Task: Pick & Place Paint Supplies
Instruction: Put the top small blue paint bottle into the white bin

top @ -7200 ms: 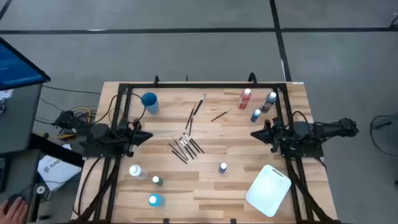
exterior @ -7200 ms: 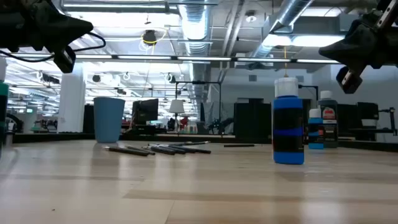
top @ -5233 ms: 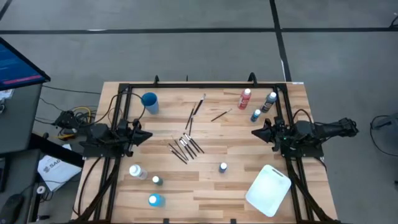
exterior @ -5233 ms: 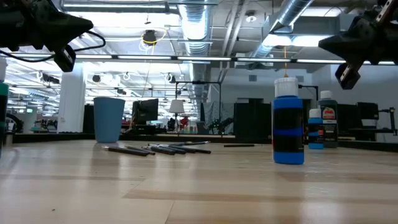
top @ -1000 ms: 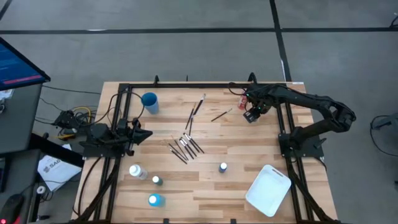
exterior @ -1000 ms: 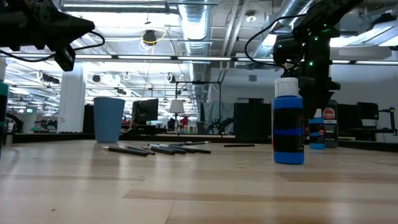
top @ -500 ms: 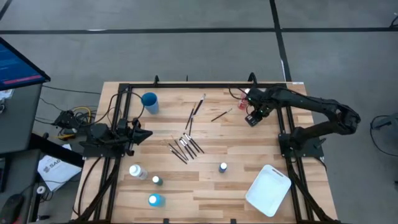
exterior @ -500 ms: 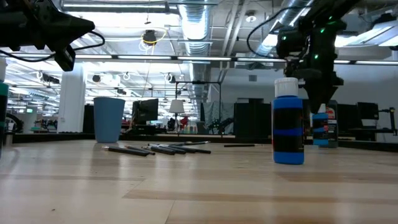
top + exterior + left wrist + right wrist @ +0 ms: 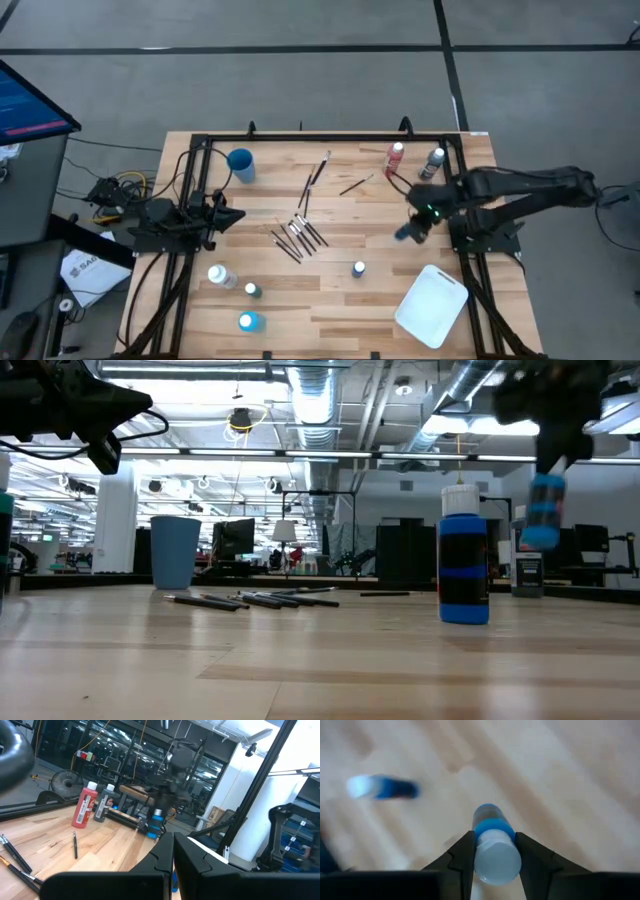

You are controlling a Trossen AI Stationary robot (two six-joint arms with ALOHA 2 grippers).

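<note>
At the left edge of the pale planked wooden table [image 9: 330, 300], the left gripper [image 9: 226, 215] waits with its fingers pressed together. Just beside it stands a round blue cup [image 9: 240, 162]. Mid-table lies a loose cluster of thin dark-handled paintbrushes [image 9: 298, 236], too tangled to count. One small blue pale-capped bottle [image 9: 359, 268] stands alone. Farther right, the right gripper [image 9: 409, 230] pinches a small blue plastic paint bottle [image 9: 492, 842] above the table, blurred. A white rounded-corner tray [image 9: 432, 305] lies fully on the table.

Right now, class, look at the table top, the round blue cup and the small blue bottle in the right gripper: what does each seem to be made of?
Table top: pale wood planks, matt; grain and seams show.
Blue cup: probably plastic, uniform opaque colour, smooth.
Blue bottle gripped by the right gripper: likely plastic, pale smooth cap; blur leaves the finish open.
</note>
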